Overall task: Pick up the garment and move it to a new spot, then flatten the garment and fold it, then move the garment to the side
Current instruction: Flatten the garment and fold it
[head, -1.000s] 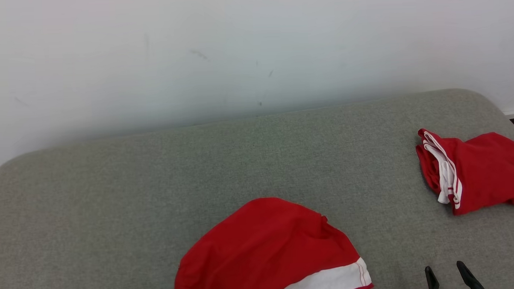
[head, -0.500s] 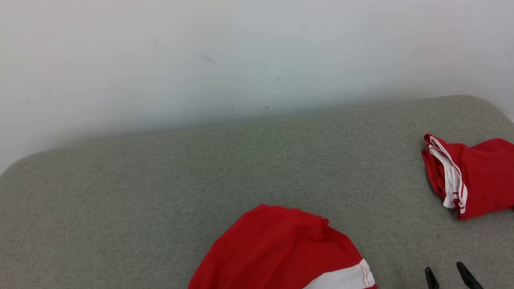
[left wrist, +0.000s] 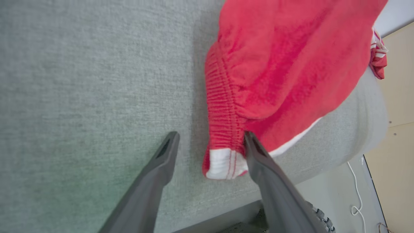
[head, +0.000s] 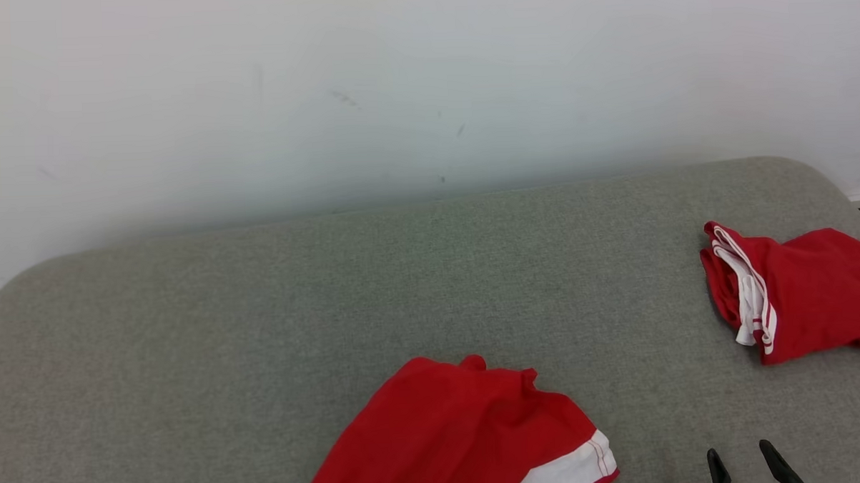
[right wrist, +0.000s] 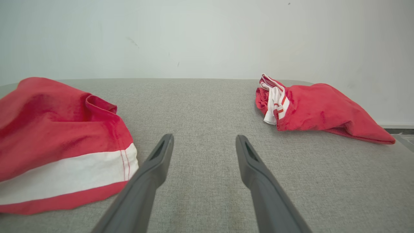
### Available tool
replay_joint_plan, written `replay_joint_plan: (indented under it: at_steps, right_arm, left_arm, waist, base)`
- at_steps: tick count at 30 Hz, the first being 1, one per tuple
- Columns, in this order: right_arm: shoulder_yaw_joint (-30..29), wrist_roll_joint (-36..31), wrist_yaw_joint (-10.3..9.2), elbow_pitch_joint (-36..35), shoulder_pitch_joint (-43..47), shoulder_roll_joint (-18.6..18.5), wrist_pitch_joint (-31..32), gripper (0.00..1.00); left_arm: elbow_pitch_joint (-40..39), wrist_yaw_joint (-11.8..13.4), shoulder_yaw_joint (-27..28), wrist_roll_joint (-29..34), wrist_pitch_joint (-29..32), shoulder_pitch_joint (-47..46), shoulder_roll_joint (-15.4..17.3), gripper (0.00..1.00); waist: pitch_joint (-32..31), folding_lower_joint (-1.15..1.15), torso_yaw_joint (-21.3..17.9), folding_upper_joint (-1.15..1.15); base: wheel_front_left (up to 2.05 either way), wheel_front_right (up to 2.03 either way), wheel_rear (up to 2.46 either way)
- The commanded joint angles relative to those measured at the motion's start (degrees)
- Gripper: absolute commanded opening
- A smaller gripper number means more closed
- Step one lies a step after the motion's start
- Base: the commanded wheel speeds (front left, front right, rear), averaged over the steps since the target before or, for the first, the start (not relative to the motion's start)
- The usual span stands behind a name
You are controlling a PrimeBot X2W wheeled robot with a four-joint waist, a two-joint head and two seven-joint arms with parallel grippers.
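The garment (head: 465,433), red shorts with a white band, lies crumpled at the near middle of the grey cushion (head: 261,312). In the left wrist view its ribbed waistband (left wrist: 223,110) runs up between the spread fingers of my left gripper (left wrist: 212,137). That gripper is open, and its right finger touches the cloth at the white corner. My right gripper (head: 740,456) is open over bare cushion to the right of the garment (right wrist: 58,129). In the right wrist view my right gripper (right wrist: 203,139) holds nothing.
A second red and white garment (head: 804,293) lies bunched at the cushion's right end, also in the right wrist view (right wrist: 317,103). A pale wall (head: 396,92) stands behind. The cushion's near edge drops to a floor with a white cable (left wrist: 355,194).
The left gripper has opened and let the garment go. The red cloth has sunk lower and flatter on the cushion. The head camera shifted slightly.
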Motion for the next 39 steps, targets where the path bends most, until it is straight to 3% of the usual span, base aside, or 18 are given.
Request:
replay_joint_plan:
  at_steps: [1,10,14,18,23,31,38,39]
  right_arm:
    - [-0.07,0.18,-0.15,0.05,0.19,-0.39,-0.14,1.00]
    - [0.26,0.07,-0.15,-0.14,-0.18,-0.11,-0.14,1.00]
    - [0.36,0.19,-0.15,-0.27,-0.52,0.39,-0.14,1.00]
    - [0.87,0.23,-0.15,-0.06,-1.25,0.67,-0.14,1.00]
    - [1.46,0.28,-0.15,0.16,-2.20,0.97,-0.14,1.00]
    - [0.94,0.46,-0.15,0.40,-2.63,1.16,-0.14,1.00]
    - [1.14,0.50,-0.15,0.42,-3.42,1.36,-0.14,1.00]
    - [1.08,0.53,-0.15,0.35,-3.52,1.42,-0.14,1.00]
  left_arm:
    - [0.14,0.52,1.01,-0.87,0.39,-0.50,1.14,1.00]
    - [-7.76,6.81,9.20,-2.68,2.75,-2.18,9.42,1.00]
    - [-12.70,7.55,10.49,-2.40,3.85,-5.46,10.71,1.00]
    - [-13.01,6.23,7.20,-1.64,7.61,-11.91,8.61,1.00]
    - [-4.41,4.26,2.96,-0.38,12.71,-21.20,5.21,1.00]
    - [8.03,-1.32,-0.45,-7.12,23.12,-28.01,2.55,1.00]
    - [8.96,-2.81,-5.70,-13.39,31.03,-28.10,0.22,1.00]
    - [7.14,-2.81,-6.47,-14.48,31.45,-28.24,-0.05,0.28]
  waist:
    - [-0.05,0.00,-0.40,0.00]
    - [0.16,0.00,-3.08,0.00]
    - [0.77,0.00,-4.60,0.00]
    - [1.79,0.00,-6.26,0.00]
    - [3.20,0.00,-8.85,0.00]
    - [5.20,0.00,-12.78,0.00]
    - [6.13,0.00,-13.91,0.00]
    - [6.23,0.00,-13.92,0.00]
  base:
    - [0.00,0.00,0.00]
    - [0.00,0.00,0.00]
    - [0.00,0.00,0.00]
    - [0.00,0.00,0.00]
    - [0.00,0.00,0.00]
    - [0.00,0.00,0.00]
    - [0.00,0.00,0.00]
    - [0.00,0.00,0.00]
